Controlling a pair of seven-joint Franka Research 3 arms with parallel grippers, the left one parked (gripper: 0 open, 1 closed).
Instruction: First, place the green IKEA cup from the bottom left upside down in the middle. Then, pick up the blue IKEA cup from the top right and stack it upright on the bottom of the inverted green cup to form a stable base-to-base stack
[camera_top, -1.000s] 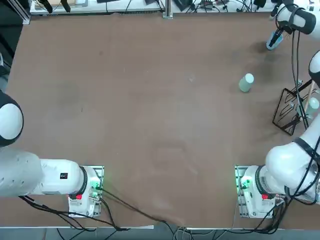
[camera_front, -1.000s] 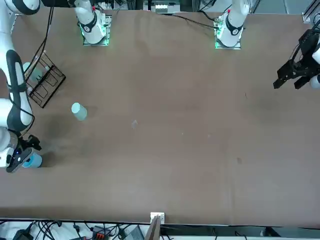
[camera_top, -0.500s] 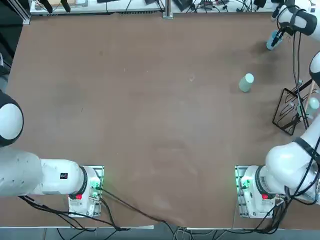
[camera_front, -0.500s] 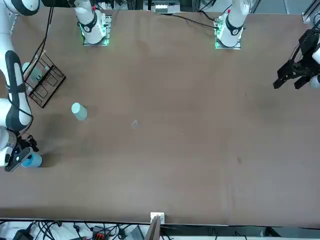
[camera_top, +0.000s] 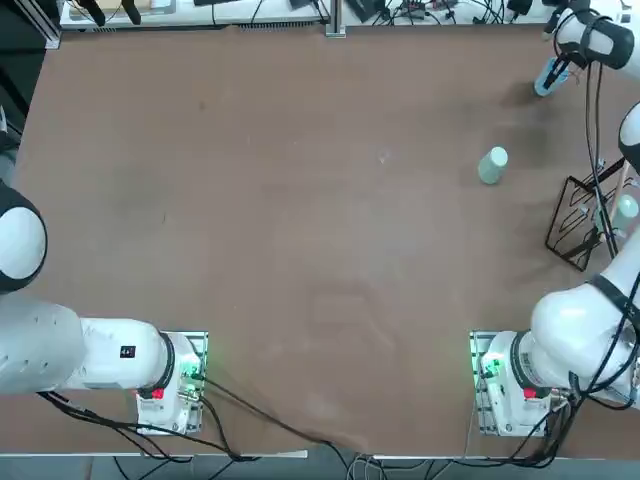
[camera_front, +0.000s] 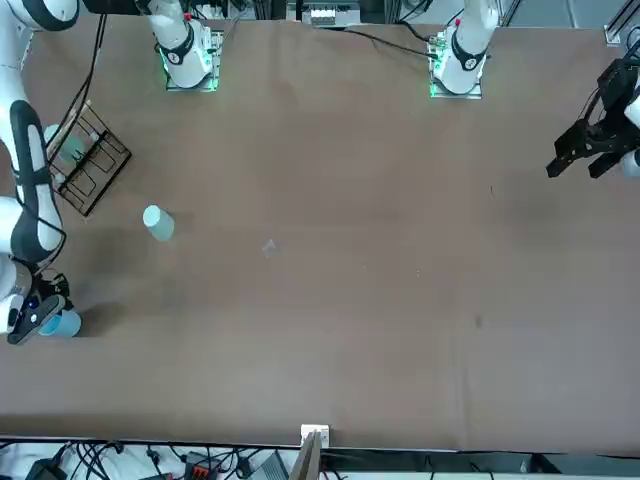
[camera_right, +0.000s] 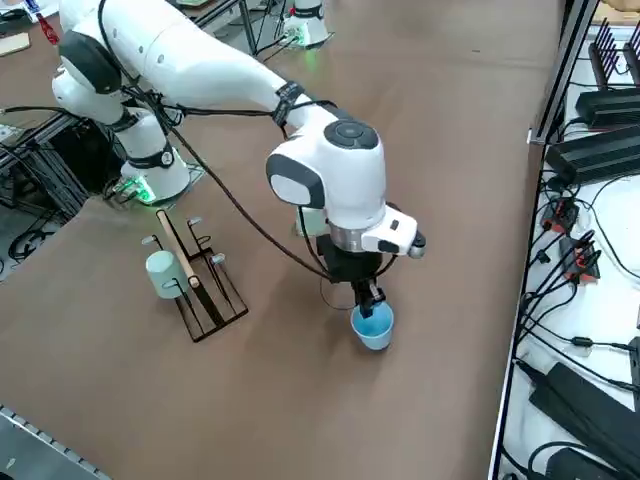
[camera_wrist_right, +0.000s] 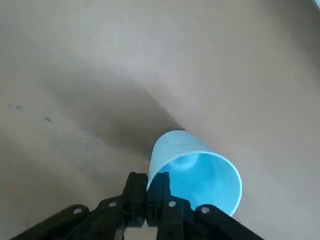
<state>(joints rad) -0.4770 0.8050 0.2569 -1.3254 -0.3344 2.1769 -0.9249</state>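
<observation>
Green cup (camera_top: 493, 165) inverted, apart from jaws: done | my right gripper (camera_wrist_right: 148, 181) pinched closed on blue cup's (camera_wrist_right: 212, 180) wall | stacking remains

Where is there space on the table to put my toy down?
The biggest bare patch is the table's middle, left of the green cup as seen from above. It's crowded at the right: the blue cup with the tool on its rim, and the black rack.
</observation>
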